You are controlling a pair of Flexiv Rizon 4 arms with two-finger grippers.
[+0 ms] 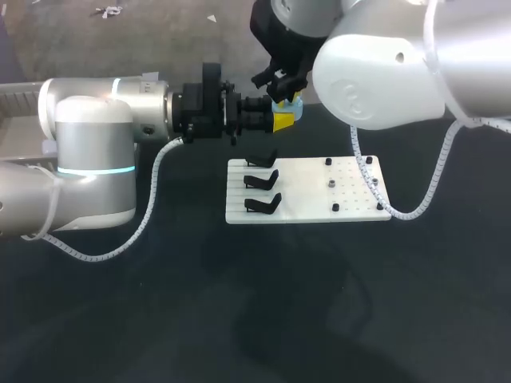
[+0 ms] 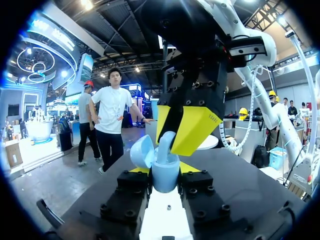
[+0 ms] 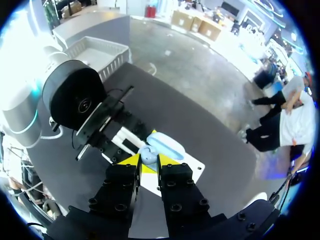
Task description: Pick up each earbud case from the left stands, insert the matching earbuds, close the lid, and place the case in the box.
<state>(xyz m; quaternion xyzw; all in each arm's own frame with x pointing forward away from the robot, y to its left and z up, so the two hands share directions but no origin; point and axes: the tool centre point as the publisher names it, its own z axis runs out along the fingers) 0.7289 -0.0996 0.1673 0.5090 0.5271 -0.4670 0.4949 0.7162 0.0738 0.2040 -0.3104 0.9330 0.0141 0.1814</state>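
Note:
A light blue earbud case [image 1: 292,106] hangs above the far edge of the white board [image 1: 307,209]. My left gripper [image 1: 281,120] is shut on its body [image 2: 165,182], and the lid [image 2: 142,152] stands open. My right gripper [image 1: 284,84] comes down from above, shut on a light blue earbud [image 2: 167,142] whose lower end is in the case. From the right wrist, the earbud [image 3: 148,156] sits between the yellow fingertips [image 3: 131,162] with the case's lid [image 3: 167,145] just beyond. The three black stands [image 1: 262,180] on the board's left side are empty.
Small black pegs [image 1: 335,207] and a grey stud [image 1: 330,183] stand on the board's right half. A white basket [image 3: 95,52] sits past my left arm [image 1: 96,152] at the table's far left. Cable loops [image 1: 104,255] hang from both arms over the dark tabletop.

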